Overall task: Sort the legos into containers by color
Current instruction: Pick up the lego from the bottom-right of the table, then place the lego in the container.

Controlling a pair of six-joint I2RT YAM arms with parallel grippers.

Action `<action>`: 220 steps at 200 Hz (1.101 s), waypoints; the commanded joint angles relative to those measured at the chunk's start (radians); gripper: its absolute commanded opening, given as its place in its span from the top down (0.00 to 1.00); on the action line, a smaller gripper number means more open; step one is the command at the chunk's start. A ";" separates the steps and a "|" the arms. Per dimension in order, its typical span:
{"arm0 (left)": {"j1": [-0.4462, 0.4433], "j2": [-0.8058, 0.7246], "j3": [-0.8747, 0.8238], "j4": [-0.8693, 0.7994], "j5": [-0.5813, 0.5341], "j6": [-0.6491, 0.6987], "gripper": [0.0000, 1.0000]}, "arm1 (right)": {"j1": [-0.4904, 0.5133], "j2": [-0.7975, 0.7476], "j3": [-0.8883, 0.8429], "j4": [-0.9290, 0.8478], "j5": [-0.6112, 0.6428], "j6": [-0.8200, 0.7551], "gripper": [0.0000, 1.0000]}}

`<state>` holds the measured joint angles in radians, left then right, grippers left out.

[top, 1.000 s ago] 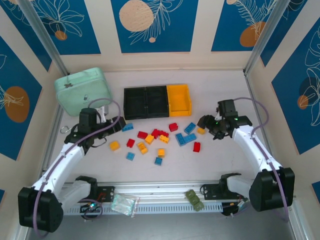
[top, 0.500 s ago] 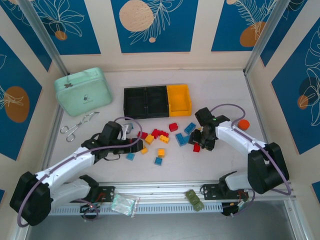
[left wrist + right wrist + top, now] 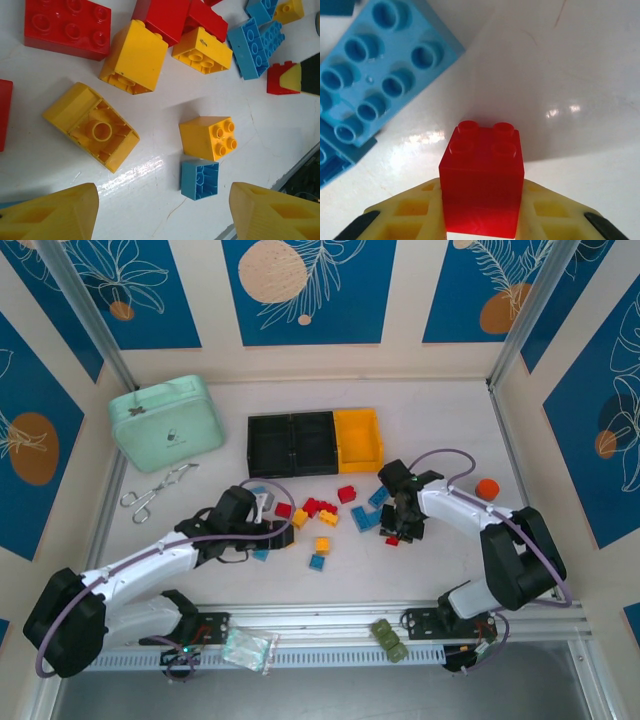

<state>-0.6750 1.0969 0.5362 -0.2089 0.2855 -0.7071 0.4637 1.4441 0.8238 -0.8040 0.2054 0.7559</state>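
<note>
Legos (image 3: pixel 322 512) lie scattered across the middle of the worktop (image 3: pixel 440 420), red, yellow and blue mixed together. They sit just in front of the containers (image 3: pixel 315 443), a joined row of two black bins and one yellow. I see nothing in the yellow bin, and the black ones look bare too, though they are dark. By my reckoning the sorting has hardly begun and nearly the whole pile is left. The right tool (image 3: pixel 481 200) has its jaws closed on a red brick (image 3: pixel 481 170) at the right edge of the scatter, pressing its two side faces. Beside it lies a long blue brick (image 3: pixel 380 80) whose long axis runs diagonally across the wrist view. The red one is a squarish two-by-two with no real long axis, and its studs seem to point sideways along the worktop. The left tool (image 3: pixel 162 210) hangs with jaws apart and nothing between them, above a yellow two-by-two (image 3: pixel 207 137) and a small blue brick (image 3: pixel 200 179) just beside it.
</note>
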 commanded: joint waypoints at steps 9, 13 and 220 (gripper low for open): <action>-0.011 0.006 0.034 0.027 -0.025 -0.022 0.31 | 0.017 -0.104 0.081 -0.093 0.007 -0.020 0.80; -0.012 0.006 0.035 0.027 -0.025 -0.024 0.31 | 0.015 -0.110 0.097 -0.096 0.003 -0.024 0.80; -0.011 -0.121 0.023 -0.160 -0.152 -0.077 0.30 | -0.102 0.872 1.280 -0.259 0.016 -0.214 0.76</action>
<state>-0.6785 0.9825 0.5636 -0.3351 0.1520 -0.7876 0.3653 2.2623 2.0312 -0.9962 0.2226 0.5522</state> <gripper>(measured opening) 0.697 0.289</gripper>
